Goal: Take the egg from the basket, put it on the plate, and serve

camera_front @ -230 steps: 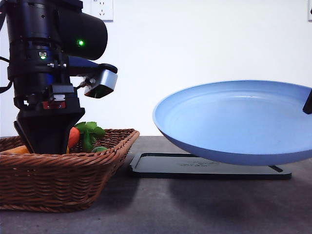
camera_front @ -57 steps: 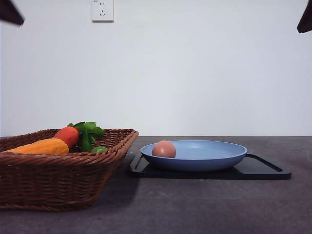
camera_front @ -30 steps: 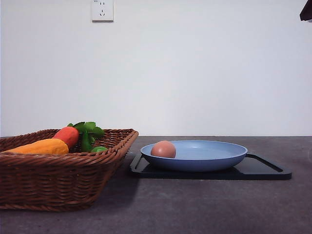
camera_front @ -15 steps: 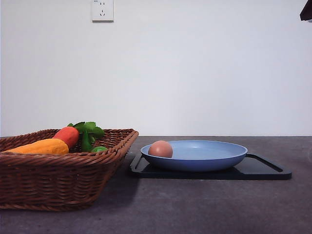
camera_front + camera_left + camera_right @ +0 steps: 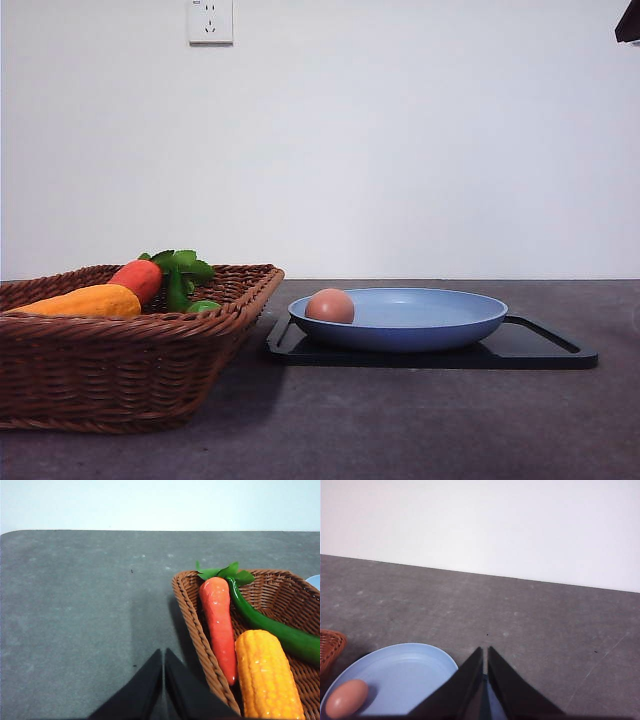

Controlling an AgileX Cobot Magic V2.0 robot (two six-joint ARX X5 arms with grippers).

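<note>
While the wicker basket (image 5: 130, 345) holds a carrot (image 5: 218, 620), corn cob (image 5: 267, 675) and green pepper (image 5: 270, 625), the light-blue plate (image 5: 420, 318) sits on the black tray (image 5: 540, 345). Egg (image 5: 330, 305) lies at the plate's basket-side rim. Left gripper (image 5: 163, 666) and right gripper (image 5: 485, 662): fingers pressed together, empty.

Both grippers are showing plain matte black fingers, the left gripper (image 5: 163, 665) and right gripper (image 5: 485, 662) each tapering to thin wedge tips.

The left gripper (image 5: 163, 666) has its two dark fingers pressed together, holding nothing. The right gripper (image 5: 485, 666) is likewise closed and empty (a dark corner of the right arm (image 5: 629, 22) shows high up).
</note>
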